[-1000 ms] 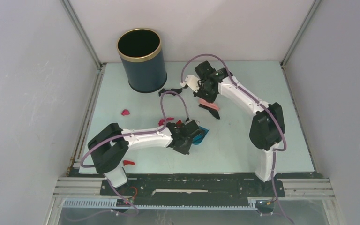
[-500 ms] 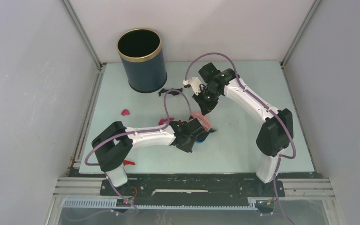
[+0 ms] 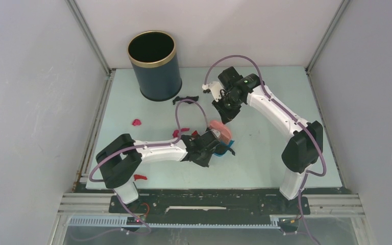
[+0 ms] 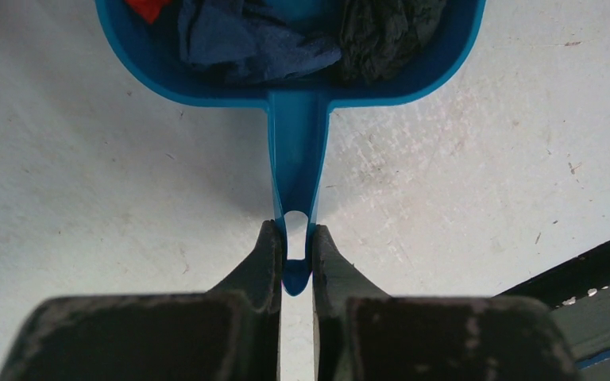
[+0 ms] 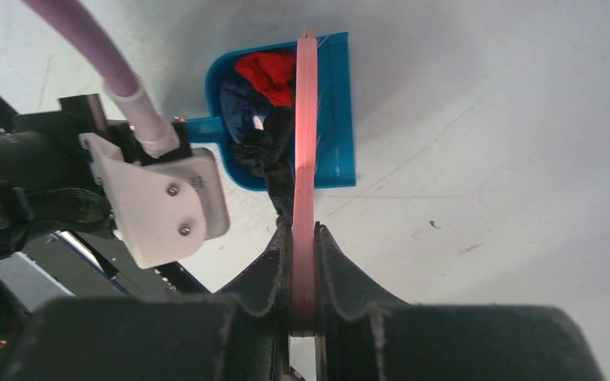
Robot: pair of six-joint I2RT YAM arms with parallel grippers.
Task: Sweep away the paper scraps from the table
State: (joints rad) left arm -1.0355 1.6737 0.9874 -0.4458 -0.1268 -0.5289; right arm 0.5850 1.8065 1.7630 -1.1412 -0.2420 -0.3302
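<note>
The left pincer [image 4: 294,242] grasped the handle of the blue dustpan [image 4: 295,151], the right pincer [image 5: 304,238] clenched the pink hand brush [image 5: 306,135], and paper scraps [image 4: 246,40] lay in the dustpan, others at 9 o'clock from it on the counter [image 3: 265,148].

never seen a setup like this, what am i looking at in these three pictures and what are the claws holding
Two white robot arms, left and right, are bolted at the near edge of a pale green table. The wide picture comes from a fixed camera above and behind them; the other two come from a small camera on each wrist, looking past its own fingers. The left gripper is shut on the handle of a blue dustpan, which already holds red, blue and black paper scraps. The right gripper is shut on a pink brush, close to the dustpan. A loose pink scrap and a few others lie on the table, and a dark bin stands at the far left.
</note>
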